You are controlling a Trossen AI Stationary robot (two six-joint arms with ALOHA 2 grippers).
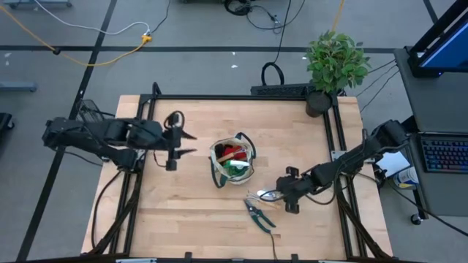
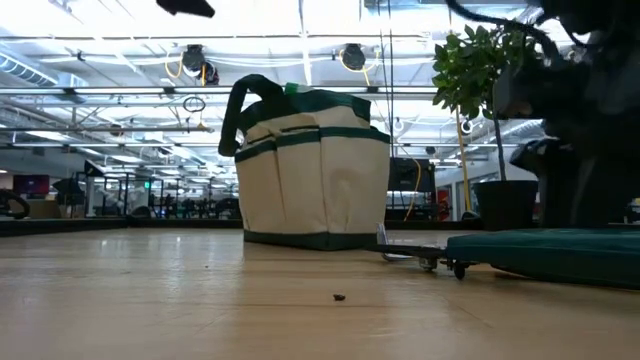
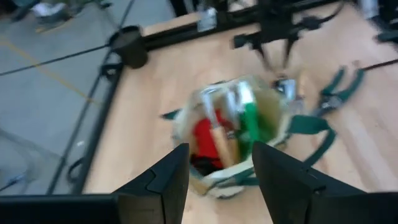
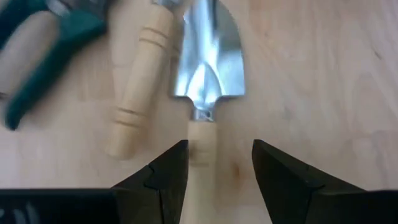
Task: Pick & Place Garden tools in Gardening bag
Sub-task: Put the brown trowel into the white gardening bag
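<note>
The beige gardening bag (image 1: 232, 159) with dark green trim stands upright at the table's middle; it also shows in the low view (image 2: 310, 170). In it are a red item (image 3: 205, 138), a green item (image 3: 250, 121) and a wooden-handled tool (image 3: 219, 140). A trowel (image 4: 208, 56) and a second wooden-handled tool (image 4: 138, 81) lie flat on the table right of the bag, with green-handled pruning shears (image 1: 257, 214) nearer the front edge. My right gripper (image 4: 219, 149) is open, low over the table, its fingers on either side of the trowel's handle (image 4: 200, 158). My left gripper (image 1: 191, 144) is open and empty, raised left of the bag.
A potted green plant (image 1: 335, 64) stands at the table's far right corner. A black frame rail (image 1: 241, 97) runs along the far edge. A keyboard (image 1: 444, 153) lies off the table to the right. Bare wood (image 1: 168, 212) lies at the front left.
</note>
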